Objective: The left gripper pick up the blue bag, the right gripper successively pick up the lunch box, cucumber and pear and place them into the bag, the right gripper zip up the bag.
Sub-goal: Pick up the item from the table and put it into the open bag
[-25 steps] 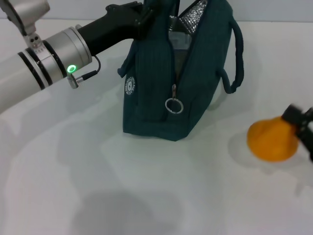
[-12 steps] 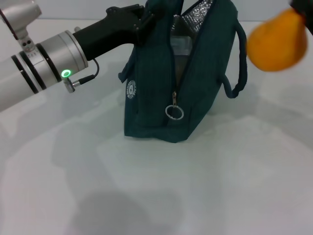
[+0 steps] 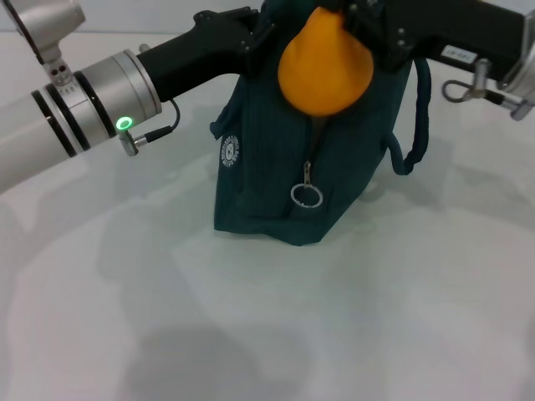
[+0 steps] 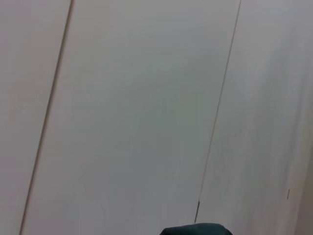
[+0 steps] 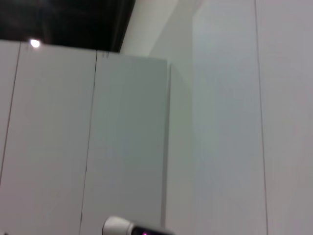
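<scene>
The blue bag (image 3: 266,180) stands upright on the white table, zipper ring pull (image 3: 306,195) hanging at its front end. From the left, my left gripper (image 3: 251,27) reaches in and is shut on the bag's upper edge, holding it up. The orange-yellow pear (image 3: 324,63) hangs just over the bag's top opening, in front of it in the head view. My right gripper (image 3: 355,21) comes in from the right and is shut on the pear's upper part. The lunch box and the cucumber are out of view. A sliver of teal bag fabric (image 4: 195,229) shows in the left wrist view.
One loop handle (image 3: 415,125) droops down the bag's right side. The white table (image 3: 251,334) spreads out in front of the bag. Both wrist views otherwise show mostly pale wall panels.
My right gripper has lifted the pear from the table at the right and carried it up and leftward to just above the bag's top. The left arm and bag have barely moved.
</scene>
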Tool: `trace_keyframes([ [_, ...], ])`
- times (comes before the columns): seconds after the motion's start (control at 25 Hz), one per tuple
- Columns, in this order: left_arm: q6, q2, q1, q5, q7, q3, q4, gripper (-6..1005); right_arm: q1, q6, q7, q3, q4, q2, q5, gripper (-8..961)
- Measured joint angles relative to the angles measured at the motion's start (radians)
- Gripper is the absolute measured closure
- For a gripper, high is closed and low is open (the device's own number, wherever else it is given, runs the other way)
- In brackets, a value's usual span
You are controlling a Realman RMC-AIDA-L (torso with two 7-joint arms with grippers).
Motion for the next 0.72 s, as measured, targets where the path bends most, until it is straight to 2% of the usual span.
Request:
trace_keyframes([
  [0.72, -0.001, -0.001, -0.022, -0.007, 0.000, 0.000, -0.014, 887, -0.014, 0.166, -0.035, -0.132, 0.065, 0.002, 0.007, 934],
])
